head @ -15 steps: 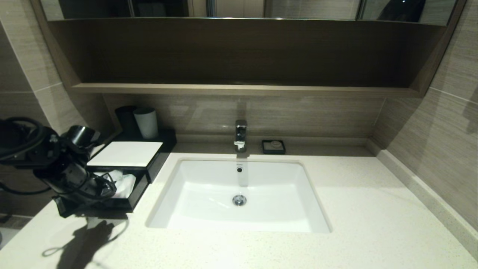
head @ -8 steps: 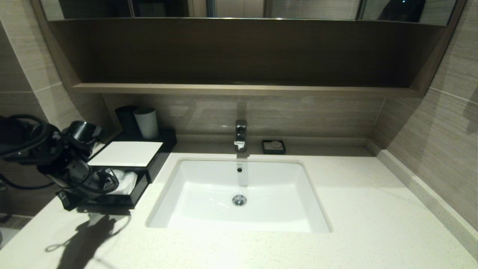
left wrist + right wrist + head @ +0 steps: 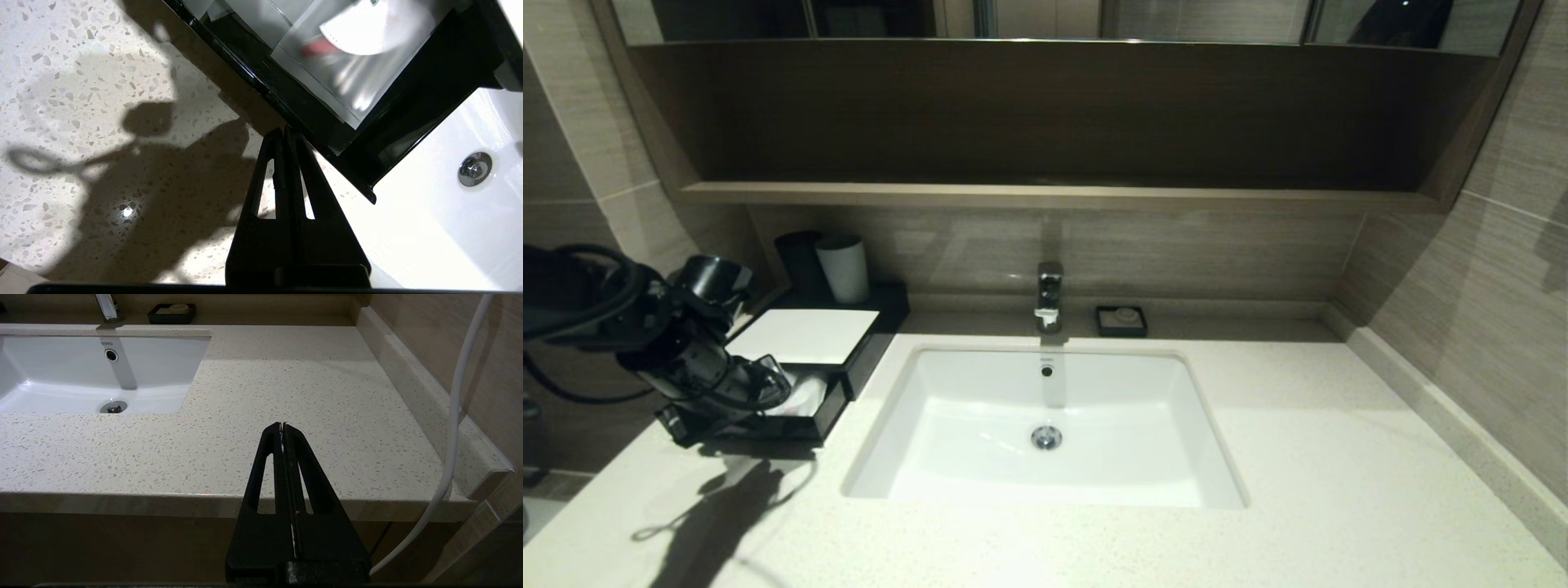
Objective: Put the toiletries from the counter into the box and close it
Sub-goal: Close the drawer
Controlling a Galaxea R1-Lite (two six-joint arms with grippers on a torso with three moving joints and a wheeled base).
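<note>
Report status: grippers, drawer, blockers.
Left gripper shut, at the drawer front. Packets inside, drawer partly open. Right gripper shut, parked off the counter edge. No blockers seen.

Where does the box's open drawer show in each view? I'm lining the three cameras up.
Head view: the drawer juts from the box at left centre, beside the sink, with the left claw at its front.
Left wrist view: it crosses the upper middle and right, packets inside, just beyond the shut claw tips.
Right wrist view: not in it.
Shared landmark: the sink drain.
</note>
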